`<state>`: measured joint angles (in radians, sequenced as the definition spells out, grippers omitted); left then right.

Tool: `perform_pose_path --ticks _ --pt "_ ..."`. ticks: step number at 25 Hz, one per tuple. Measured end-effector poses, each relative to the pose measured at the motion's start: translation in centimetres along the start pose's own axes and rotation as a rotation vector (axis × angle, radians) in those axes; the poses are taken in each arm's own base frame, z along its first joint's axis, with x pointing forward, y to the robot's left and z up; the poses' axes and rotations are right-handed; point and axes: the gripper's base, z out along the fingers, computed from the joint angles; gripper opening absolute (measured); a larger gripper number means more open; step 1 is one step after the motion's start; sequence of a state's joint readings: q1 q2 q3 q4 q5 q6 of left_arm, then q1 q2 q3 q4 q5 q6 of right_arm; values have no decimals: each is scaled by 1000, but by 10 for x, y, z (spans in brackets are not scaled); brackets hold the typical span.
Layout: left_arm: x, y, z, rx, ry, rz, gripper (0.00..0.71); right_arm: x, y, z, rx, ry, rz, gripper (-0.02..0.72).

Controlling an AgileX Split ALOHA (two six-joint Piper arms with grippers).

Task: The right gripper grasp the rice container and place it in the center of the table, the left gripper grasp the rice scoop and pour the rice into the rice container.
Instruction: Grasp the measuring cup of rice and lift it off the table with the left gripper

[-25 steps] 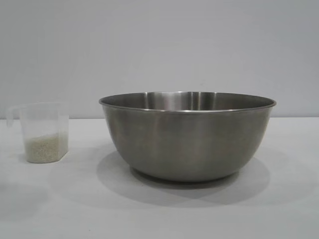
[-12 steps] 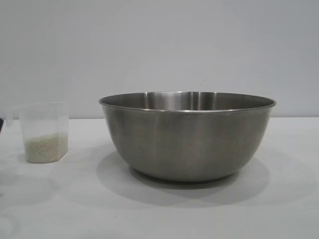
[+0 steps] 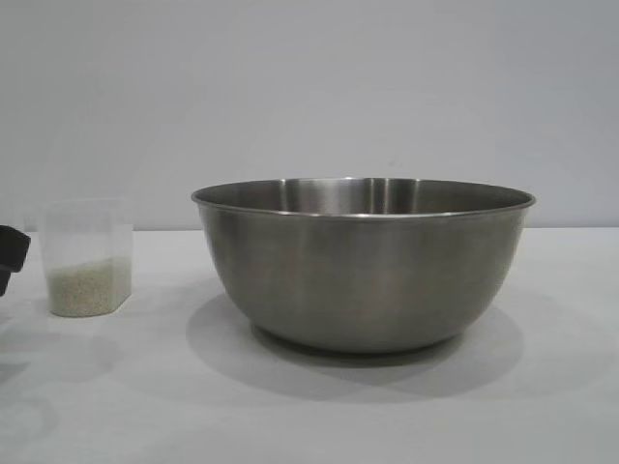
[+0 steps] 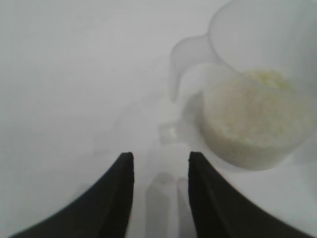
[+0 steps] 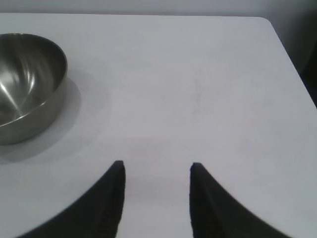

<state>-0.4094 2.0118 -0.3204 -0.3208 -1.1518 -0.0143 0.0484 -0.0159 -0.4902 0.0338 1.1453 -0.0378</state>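
Note:
The rice container [image 3: 363,261], a large steel bowl, stands on the white table [image 3: 542,406] at the middle; it also shows in the right wrist view [image 5: 27,84]. The rice scoop [image 3: 85,256], a clear plastic cup holding rice [image 3: 89,287], stands at the left. My left gripper [image 4: 161,157] is open and empty, close to the scoop's handle [image 4: 185,57] without touching it; the scoop's rice [image 4: 252,119] shows there too. Its black body enters the exterior view's left edge [image 3: 10,256]. My right gripper [image 5: 157,167] is open and empty above bare table, away from the bowl.
The table's far edge and rounded corner [image 5: 265,21] show in the right wrist view. A plain grey wall [image 3: 309,87] stands behind the table.
My left gripper has come into the exterior view at the left edge, beside the scoop, covering its handle. The bowl and scoop have not moved.

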Motion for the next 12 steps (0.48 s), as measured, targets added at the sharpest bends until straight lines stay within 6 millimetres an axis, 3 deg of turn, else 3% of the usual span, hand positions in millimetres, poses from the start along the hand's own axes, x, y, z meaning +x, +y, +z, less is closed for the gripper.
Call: perform_pose_path --ticks 12 --pt "0 0 11 -36 -8 20 225 0 0 0 0 0 0 262"
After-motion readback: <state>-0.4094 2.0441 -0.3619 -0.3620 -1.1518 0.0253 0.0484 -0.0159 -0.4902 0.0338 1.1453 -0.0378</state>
